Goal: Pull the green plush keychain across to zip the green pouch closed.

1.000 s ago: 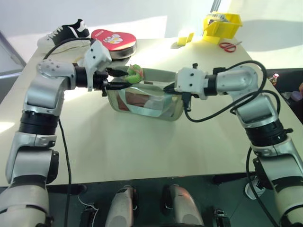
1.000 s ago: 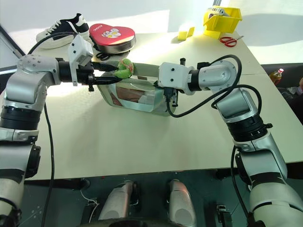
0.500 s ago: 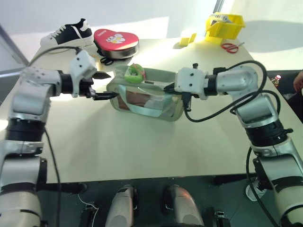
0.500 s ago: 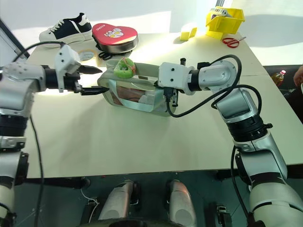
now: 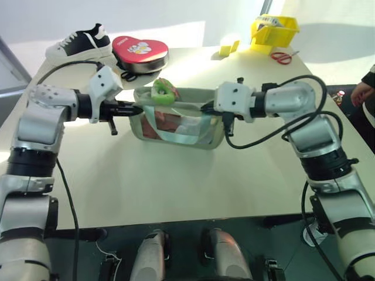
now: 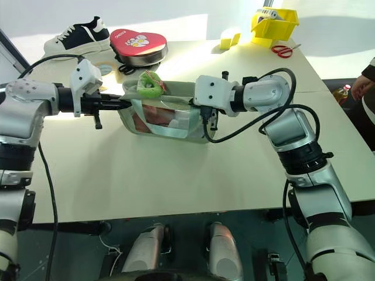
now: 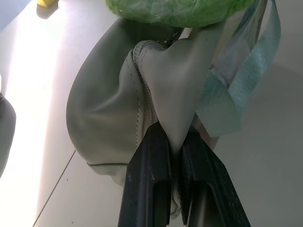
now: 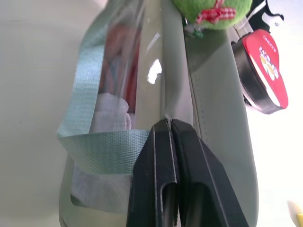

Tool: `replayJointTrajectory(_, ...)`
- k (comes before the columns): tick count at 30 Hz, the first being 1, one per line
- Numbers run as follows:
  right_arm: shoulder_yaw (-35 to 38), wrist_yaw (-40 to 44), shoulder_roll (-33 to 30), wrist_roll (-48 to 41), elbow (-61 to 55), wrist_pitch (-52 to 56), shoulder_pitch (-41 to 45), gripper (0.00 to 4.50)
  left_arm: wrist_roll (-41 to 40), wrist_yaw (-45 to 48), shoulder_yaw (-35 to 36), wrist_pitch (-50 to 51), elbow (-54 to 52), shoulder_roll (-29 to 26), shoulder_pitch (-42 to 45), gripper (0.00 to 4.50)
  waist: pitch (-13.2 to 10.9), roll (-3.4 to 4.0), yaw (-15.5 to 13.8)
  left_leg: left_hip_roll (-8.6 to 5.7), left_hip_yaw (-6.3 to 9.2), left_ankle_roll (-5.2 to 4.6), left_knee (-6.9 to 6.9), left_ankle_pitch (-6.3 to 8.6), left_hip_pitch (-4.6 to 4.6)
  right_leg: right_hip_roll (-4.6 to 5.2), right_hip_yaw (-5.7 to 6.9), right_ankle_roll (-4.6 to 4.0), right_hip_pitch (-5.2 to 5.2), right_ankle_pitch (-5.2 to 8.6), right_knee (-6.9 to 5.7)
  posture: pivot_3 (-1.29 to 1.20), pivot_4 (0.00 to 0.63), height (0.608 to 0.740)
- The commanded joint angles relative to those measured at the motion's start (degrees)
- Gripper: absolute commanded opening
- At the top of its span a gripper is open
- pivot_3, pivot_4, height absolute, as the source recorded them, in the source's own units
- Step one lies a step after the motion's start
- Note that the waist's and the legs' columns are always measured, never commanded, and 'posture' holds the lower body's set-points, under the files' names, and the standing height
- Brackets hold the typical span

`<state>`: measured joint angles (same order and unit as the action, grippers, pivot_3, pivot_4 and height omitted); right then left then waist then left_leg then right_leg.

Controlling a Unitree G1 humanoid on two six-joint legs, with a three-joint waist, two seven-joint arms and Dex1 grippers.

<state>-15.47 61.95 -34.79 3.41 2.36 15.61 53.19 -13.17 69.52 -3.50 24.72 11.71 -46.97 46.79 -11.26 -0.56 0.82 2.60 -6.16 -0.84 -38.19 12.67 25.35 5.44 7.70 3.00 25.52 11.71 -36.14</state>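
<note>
While both jaws pinch its ends, the green pouch point(image 5: 179, 117) lies lengthwise between left and right grippers.

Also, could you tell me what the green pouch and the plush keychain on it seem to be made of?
The green pouch: matte sage fabric with stitched seams, glossy clear plastic side windows showing glare, and woven webbing straps. The green plush keychain: fuzzy lime pile, probably synthetic plush, with a small red-checked bow.

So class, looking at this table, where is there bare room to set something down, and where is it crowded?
Bare: the wide near strip of the table in front of the green pouch, and the stretch right of it. Crowded: the far edge, with the shoe, red heart tin, yellow bin and scissors.
</note>
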Motion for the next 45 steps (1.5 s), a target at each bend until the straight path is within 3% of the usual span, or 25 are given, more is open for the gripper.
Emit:
replayJointTrajectory(1,0.70,0.88,-0.66,0.02,3.10,-2.11,4.36,1.84,-1.48,-1.59,2.72,0.36,-4.06,-0.47,-0.92,0.00,0.00,0.01,-0.05,-0.01,-0.01,0.00,0.00,0.00,0.01,0.00,0.00,0.00,0.00,0.00,0.00,0.00,0.150,0.740)
replayJointTrajectory(2,0.84,1.87,-1.10,-0.20,3.87,-2.57,5.77,2.31,-1.32,-2.01,2.80,0.21,-4.30,-0.47,-1.35,0.00,-0.01,0.01,-0.12,-0.01,-0.01,0.00,-0.01,0.00,0.01,0.01,-0.01,0.00,-0.01,0.00,0.00,0.00,0.150,0.740)
replayJointTrajectory(7,3.36,6.19,1.12,-7.25,2.23,5.77,13.08,2.31,-0.85,-3.54,3.15,-0.83,-4.02,-0.94,-2.56,0.00,-0.01,0.02,-0.08,-0.01,0.00,0.00,0.00,0.00,0.02,0.01,0.00,-0.01,0.01,0.00,0.00,0.00,0.150,0.740)
replayJointTrajectory(12,0.83,0.79,9.75,-9.21,-3.32,11.87,12.76,2.31,-1.23,-3.91,3.23,-0.69,-4.51,-0.96,-2.77,0.00,0.00,0.01,0.00,0.02,0.00,0.00,0.03,0.00,0.00,-0.01,0.00,-0.01,0.01,-0.01,-0.01,0.00,0.150,0.740)
replayJointTrajectory(17,-3.36,-5.07,15.04,-4.13,2.61,6.07,12.38,2.31,-1.41,-3.89,2.86,-0.54,-4.43,-0.52,-1.94,0.00,0.00,0.00,-0.29,-0.02,0.00,0.01,0.01,0.00,0.02,0.01,0.00,-0.01,0.00,-0.01,-0.01,0.00,0.150,0.740)
replayJointTrajectory(25,-5.29,-7.82,15.67,0.45,9.33,-0.22,13.11,2.31,-1.64,-4.16,2.82,-0.31,-4.56,-0.23,-1.58,0.00,0.00,0.00,-0.03,-0.07,0.01,0.00,0.02,0.00,0.04,0.04,0.00,-0.01,0.00,-0.01,-0.01,0.00,0.150,0.740)
replayJointTrajectory(28,-4.69,-7.70,15.66,0.33,9.18,0.00,13.05,1.54,-1.50,-4.40,2.80,-0.49,-4.57,-0.19,-1.71,0.00,0.00,0.00,-0.06,-0.07,0.01,0.00,0.02,0.00,0.04,0.03,0.00,-0.01,0.00,-0.01,-0.01,0.00,0.150,0.740)
replayJointTrajectory(31,-3.18,-7.43,15.50,-1.08,7.68,2.07,13.07,0.06,-1.31,-4.66,2.68,-0.70,-4.27,0.00,-1.60,0.00,0.00,-0.01,-0.09,-0.07,0.01,0.00,0.02,0.00,0.04,0.03,0.00,-0.01,0.00,-0.01,-0.01,0.00,0.150,0.740)
replayJointTrajectory(39,3.98,-6.06,9.35,-7.08,-2.03,16.82,12.19,0.06,-1.46,-4.66,2.44,-0.43,-4.48,0.20,-1.64,0.00,0.00,-0.01,-0.30,-0.09,0.05,-0.01,0.02,0.00,0.04,0.05,0.00,-0.01,-0.03,-0.01,0.01,0.00,0.150,0.740)
replayJointTrajectory(45,3.74,-11.44,-5.62,2.87,0.90,10.94,7.07,0.06,-1.49,-4.65,2.39,-0.20,-4.63,0.21,-2.11,0.00,0.00,-0.01,-0.62,-0.15,0.06,-0.04,0.02,0.03,0.05,0.12,0.02,-0.02,-0.03,0.00,0.08,0.00,0.150,0.740)
